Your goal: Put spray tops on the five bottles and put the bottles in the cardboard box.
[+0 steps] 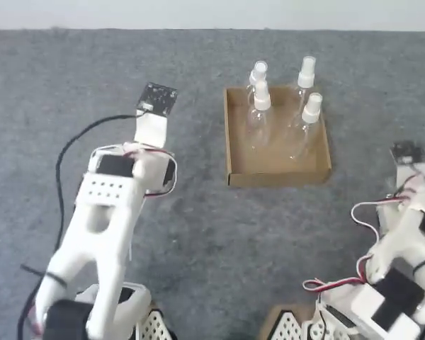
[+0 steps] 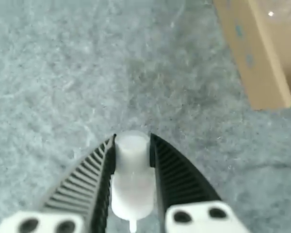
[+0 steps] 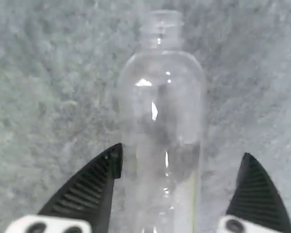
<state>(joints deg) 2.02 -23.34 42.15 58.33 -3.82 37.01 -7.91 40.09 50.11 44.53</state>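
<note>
**1. Left gripper (image 2: 132,141).** My two fingers (image 2: 94,177) are clamped on a spray top (image 2: 132,182). The white top sits between the ribbed pads and is gripped on both sides. Its head is level with my fingertips, and a thin stem shows at the end nearer my wrist. Grey carpet (image 2: 87,73) lies beyond the fingertips. A corner of the cardboard box (image 2: 262,63) is near, off to one side and apart from the top.

**2. Right gripper (image 3: 182,155).** My fingers here are spread wide and hold nothing. The bare bottle (image 3: 160,97) is between them, just beside one finger and apart from the other. It is clear plastic. Its threaded neck carries no top and points away from my wrist. Carpet surrounds it. It lies on its side.

**3. Surroundings, high view.** The box rests on the carpet toward the far side of the table, between my two arms. Four boxed bottles (image 1: 258,120) stand inside it, each with a white top fitted. Two are at the far wall and two are just in front of them. My left arm is to the left of the box, with its wrist near the box's left wall. My right arm is at the table's right edge, nearer than the box and apart from it.
</note>
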